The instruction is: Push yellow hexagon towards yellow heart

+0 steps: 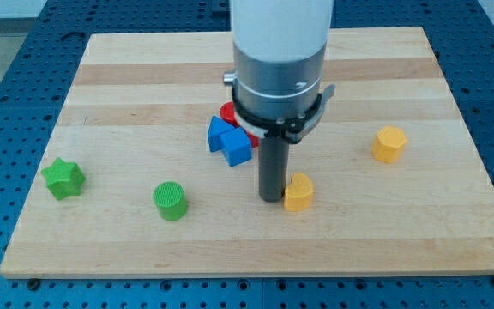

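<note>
The yellow hexagon (pixel 389 143) lies on the wooden board toward the view's right. The yellow heart (pixel 298 192) lies below the board's middle. My tip (pixel 271 197) stands right beside the yellow heart, on its left side, touching or nearly touching it. The hexagon is well to the right of my tip and a little higher in the view.
Two blue blocks (pixel 230 142) and two red blocks (pixel 233 112) cluster just left of and above the rod, partly hidden by the arm. A green cylinder (pixel 170 201) and a green star (pixel 63 178) lie at the lower left. The board's edge (pixel 256 273) runs along the bottom.
</note>
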Controlling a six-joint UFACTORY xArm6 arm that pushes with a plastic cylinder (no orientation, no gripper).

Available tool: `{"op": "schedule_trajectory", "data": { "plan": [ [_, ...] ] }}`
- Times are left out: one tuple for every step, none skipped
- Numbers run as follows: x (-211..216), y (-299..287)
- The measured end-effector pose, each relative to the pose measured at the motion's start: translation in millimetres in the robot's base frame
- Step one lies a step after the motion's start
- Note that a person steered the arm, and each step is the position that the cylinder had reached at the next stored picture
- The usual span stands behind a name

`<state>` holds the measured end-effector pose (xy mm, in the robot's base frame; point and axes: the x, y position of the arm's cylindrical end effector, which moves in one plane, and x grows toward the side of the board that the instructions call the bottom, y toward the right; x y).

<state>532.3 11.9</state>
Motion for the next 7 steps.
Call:
{"op": "schedule_trajectory", "data": {
  "plan": [
    [-15,0],
    [-53,0],
    [-79,27],
    [-104,63],
    [-137,111],
    [-146,166],
    [-117,168]
  ]
}}
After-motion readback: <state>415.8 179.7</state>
